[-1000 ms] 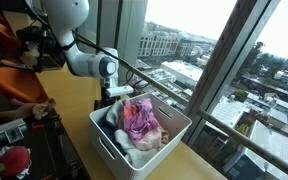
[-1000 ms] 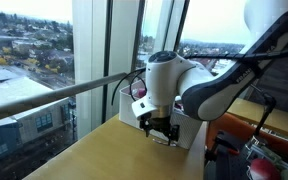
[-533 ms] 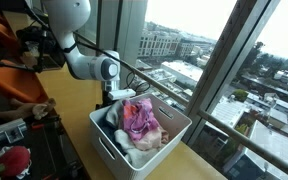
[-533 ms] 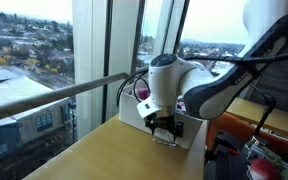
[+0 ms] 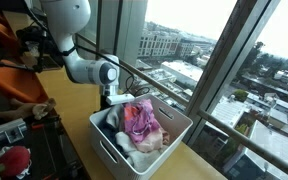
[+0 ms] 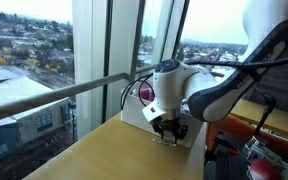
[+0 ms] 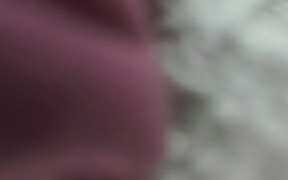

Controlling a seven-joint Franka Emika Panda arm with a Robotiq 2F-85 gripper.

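A white plastic basket (image 5: 144, 160) stands on the wooden table by the window. It holds a pile of clothes: a pink-purple cloth (image 5: 139, 122) on top, with white and dark pieces around it. My gripper (image 5: 114, 103) is lowered outside the basket's far end, just above the table; its fingers are hidden by the basket in one exterior view but show in the other. In an exterior view the gripper (image 6: 168, 128) hangs at the basket's edge (image 6: 134, 115). The wrist view is a close blur of pink-purple cloth (image 7: 64, 90) beside white cloth (image 7: 234, 90); no fingers show.
Large window panes and a metal rail (image 6: 64, 92) run right behind the basket. Something orange (image 5: 9, 50) stands beside the table. A red object (image 5: 14, 158) and other items lie at the table's near side.
The arm has sunk lower and moved a little along the basket's outside, toward the table. The basket has not moved.
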